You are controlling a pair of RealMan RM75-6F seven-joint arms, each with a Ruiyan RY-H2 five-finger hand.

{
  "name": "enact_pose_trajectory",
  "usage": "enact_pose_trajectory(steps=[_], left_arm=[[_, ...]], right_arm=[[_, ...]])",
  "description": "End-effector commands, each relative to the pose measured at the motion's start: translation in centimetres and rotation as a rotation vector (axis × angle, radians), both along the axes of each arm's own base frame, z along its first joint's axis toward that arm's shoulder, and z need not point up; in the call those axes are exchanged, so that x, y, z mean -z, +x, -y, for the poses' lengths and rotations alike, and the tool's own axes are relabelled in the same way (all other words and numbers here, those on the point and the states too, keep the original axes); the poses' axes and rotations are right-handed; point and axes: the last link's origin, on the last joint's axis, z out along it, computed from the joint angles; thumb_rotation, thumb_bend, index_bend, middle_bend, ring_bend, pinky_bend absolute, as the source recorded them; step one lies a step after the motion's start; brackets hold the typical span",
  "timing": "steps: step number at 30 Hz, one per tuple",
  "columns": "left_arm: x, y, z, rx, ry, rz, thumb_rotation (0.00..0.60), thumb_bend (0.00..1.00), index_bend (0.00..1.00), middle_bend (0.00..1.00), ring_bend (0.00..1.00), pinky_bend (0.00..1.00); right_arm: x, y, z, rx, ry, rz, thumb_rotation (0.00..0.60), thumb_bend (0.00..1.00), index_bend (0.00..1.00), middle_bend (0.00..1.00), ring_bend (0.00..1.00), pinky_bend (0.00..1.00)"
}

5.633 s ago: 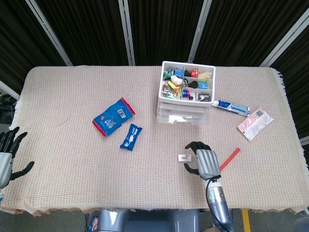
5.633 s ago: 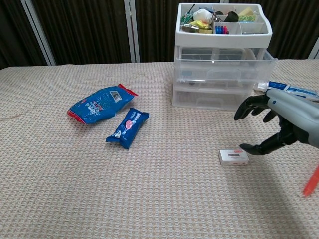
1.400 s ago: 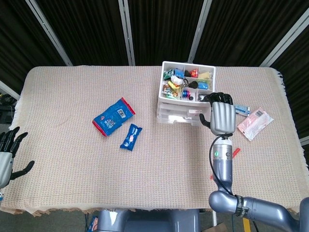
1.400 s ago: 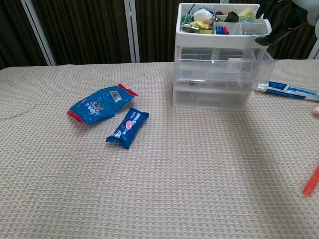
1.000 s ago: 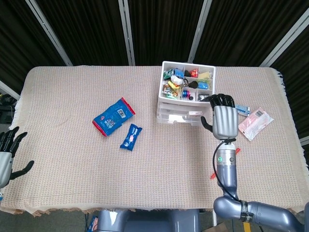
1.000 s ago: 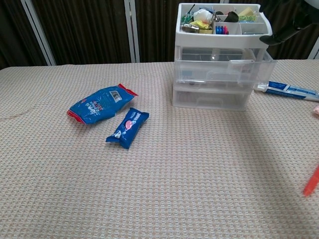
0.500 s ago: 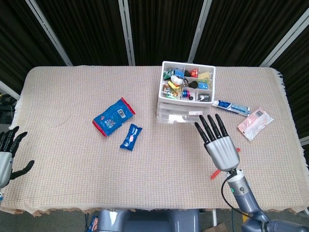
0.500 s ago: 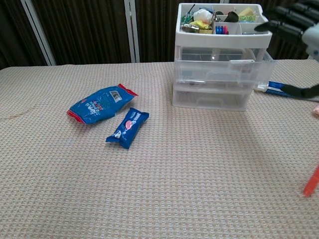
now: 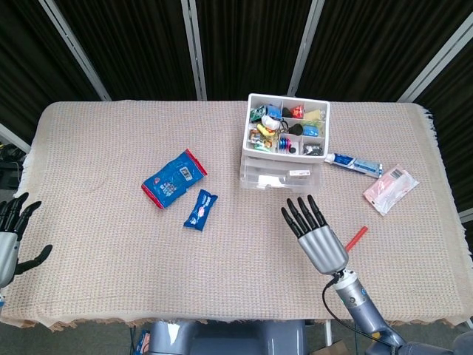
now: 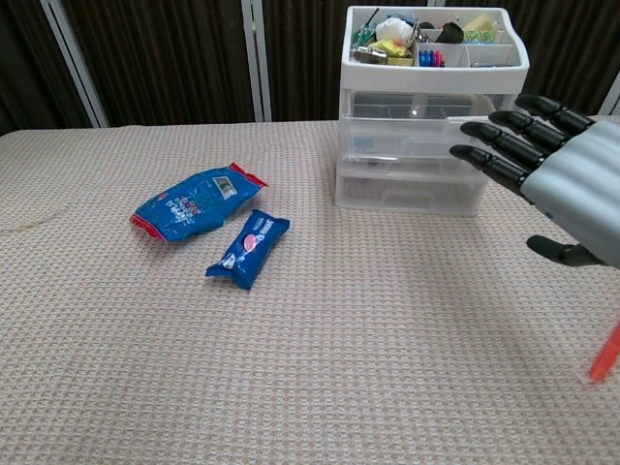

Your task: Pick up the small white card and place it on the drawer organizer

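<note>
The small white card lies in the open drawer of the clear drawer organizer, below its top tray of small items. My right hand hovers over the cloth in front of the organizer, fingers spread and holding nothing. In the chest view the same right hand is at the right, its fingertips just in front of the organizer drawers. My left hand stays at the table's left edge, fingers apart and empty.
A blue snack bag and a small blue packet lie left of centre. A toothpaste tube and a pink packet lie right of the organizer. A red stick lies beside my right hand.
The card went from the cloth into the organizer's open drawer in my right hand. That hand has let go, spread its fingers and drawn back toward the front edge.
</note>
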Motion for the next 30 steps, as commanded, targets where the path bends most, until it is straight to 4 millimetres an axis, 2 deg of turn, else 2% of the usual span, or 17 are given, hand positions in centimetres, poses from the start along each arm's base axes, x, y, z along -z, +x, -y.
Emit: enact_pose_trajectory(steps=[1,22,30], left_arm=[[0.0,0.0,0.0,0.001,0.0,0.002,0.6,0.29,0.13,0.0,0.0,0.0],[-0.1,-0.1,-0.1,-0.007,-0.001,0.009,0.6,0.29,0.13,0.0,0.0,0.0],[-0.1,-0.1,-0.1,-0.008,-0.002,0.012,0.6,0.29,0.13,0.0,0.0,0.0]], right_arm=[[0.8,0.1,0.3,0.011,-0.002,-0.028,0.6,0.17,0.01,0.0,0.0,0.0],[3.9,1.5,3.0,0.049,-0.021,-0.079,0.6,0.17,0.01,0.0,0.0,0.0],[4.2,2.3,4.6,0.06,-0.048,-0.088,0.6,0.17,0.01,0.0,0.0,0.0]])
